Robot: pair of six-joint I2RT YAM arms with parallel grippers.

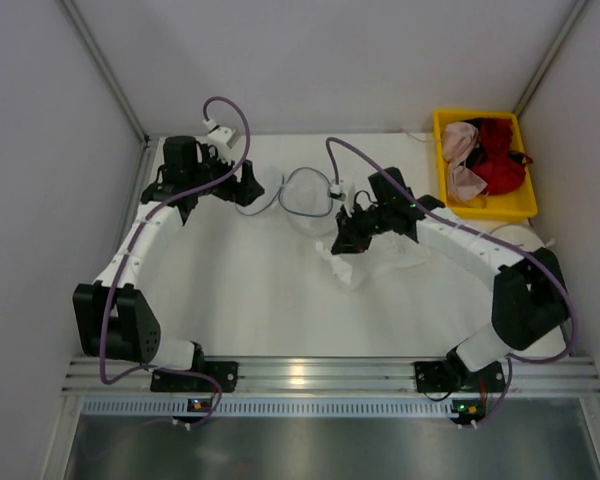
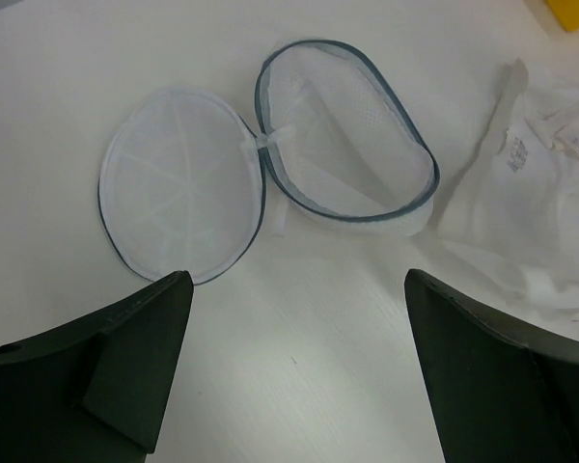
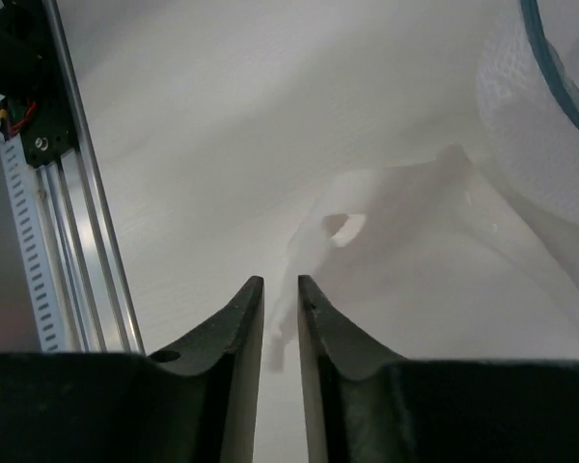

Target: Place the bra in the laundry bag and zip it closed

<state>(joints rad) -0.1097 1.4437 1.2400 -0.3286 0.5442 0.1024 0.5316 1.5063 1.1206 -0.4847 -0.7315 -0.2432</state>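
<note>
The laundry bag lies open like a clamshell at the back middle of the table. In the left wrist view its deep mesh half and flat lid half join at a hinge. The white bra lies crumpled to the right of the bag; it also shows in the left wrist view. My left gripper is open and empty, hovering just short of the bag. My right gripper sits over the bra's left end. In the right wrist view its jaws stand almost closed with a white bra strap between them.
A yellow bin at the back right holds a pink garment and a red garment. White walls close the table at the back and sides. The aluminium rail runs along the near edge.
</note>
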